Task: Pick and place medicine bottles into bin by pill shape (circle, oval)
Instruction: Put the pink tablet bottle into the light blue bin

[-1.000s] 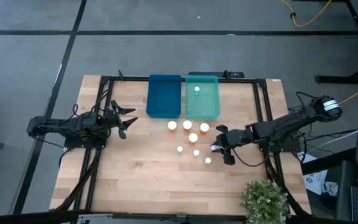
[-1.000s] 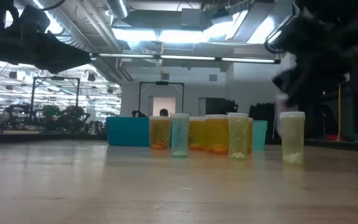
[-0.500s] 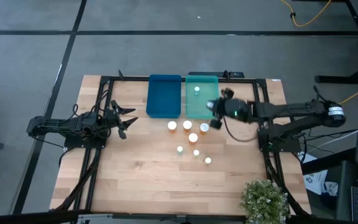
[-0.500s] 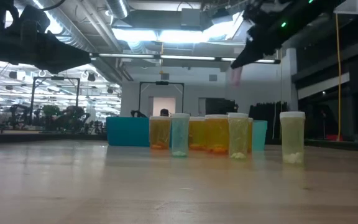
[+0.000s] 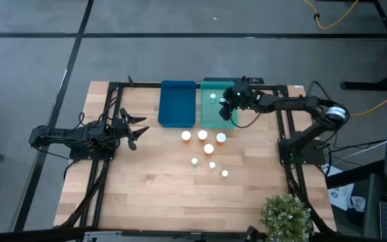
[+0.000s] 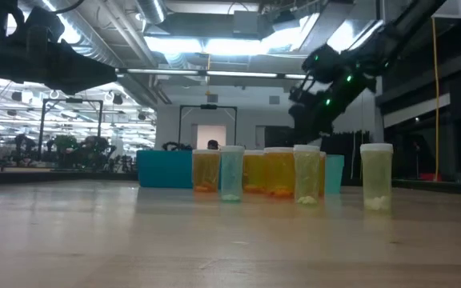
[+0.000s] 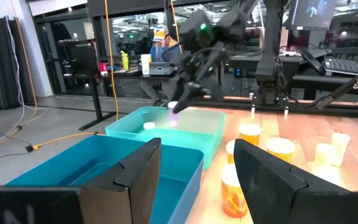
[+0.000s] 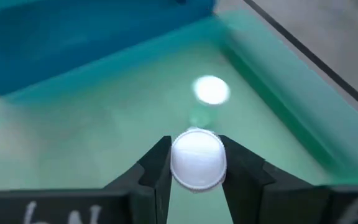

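My right gripper (image 5: 225,106) hangs over the teal bin (image 5: 228,122), shut on a small pale bottle with a white cap (image 8: 196,159); it also shows in the left wrist view (image 7: 173,107). One small bottle (image 5: 212,97) stands on the bin's floor (image 8: 211,89). Several orange bottles (image 5: 202,135) and three small pale ones (image 5: 212,165) stand upright on the table. My left gripper (image 5: 136,131) waits open at the table's left, touching nothing. My right gripper pinches the small bottle between its two fingers, one on each side at the cap's rim (image 8: 176,163). The fingers come from above, slanting down. The bottle is upright, cap up, lifted clear above the teal bin's floor.
A dark blue bin (image 5: 177,104) sits against the teal bin's left side, both at the table's far edge. A black frame (image 5: 113,101) runs around the work area. A potted plant (image 5: 286,215) stands at the near right corner. Bare wood lies near the front.
My right gripper has lifted a small pale bottle off the table right of the group. It has carried the bottle up and toward the far edge, and now holds it over the teal bin. The other bottles have stayed put.
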Robot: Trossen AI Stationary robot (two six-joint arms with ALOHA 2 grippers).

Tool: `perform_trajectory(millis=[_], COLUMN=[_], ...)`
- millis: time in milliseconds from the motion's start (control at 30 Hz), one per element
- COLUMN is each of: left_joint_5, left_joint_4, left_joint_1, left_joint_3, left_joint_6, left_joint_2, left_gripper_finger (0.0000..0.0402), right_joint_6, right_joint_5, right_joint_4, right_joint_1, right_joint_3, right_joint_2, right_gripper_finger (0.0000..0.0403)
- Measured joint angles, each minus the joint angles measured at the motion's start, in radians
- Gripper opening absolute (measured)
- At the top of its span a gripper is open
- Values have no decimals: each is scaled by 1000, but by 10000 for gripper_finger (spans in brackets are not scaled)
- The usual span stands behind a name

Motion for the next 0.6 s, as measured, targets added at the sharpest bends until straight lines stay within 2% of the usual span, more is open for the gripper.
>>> perform_trajectory(millis=[233,600], left_joint_5=[0,0], left_joint_4=[0,0], left_joint_1=[0,0], left_joint_3=[0,0], left_joint_6=[0,-1], left_joint_2=[0,0], left_gripper_finger=[195,195], right_joint_6=[1,-21], right_joint_5=[-63,-69], right_joint_4=[123,137], right_joint_1=[-64,-67], right_joint_3=[0,1], right_joint_2=[92,162], right_gripper_finger=[113,120])
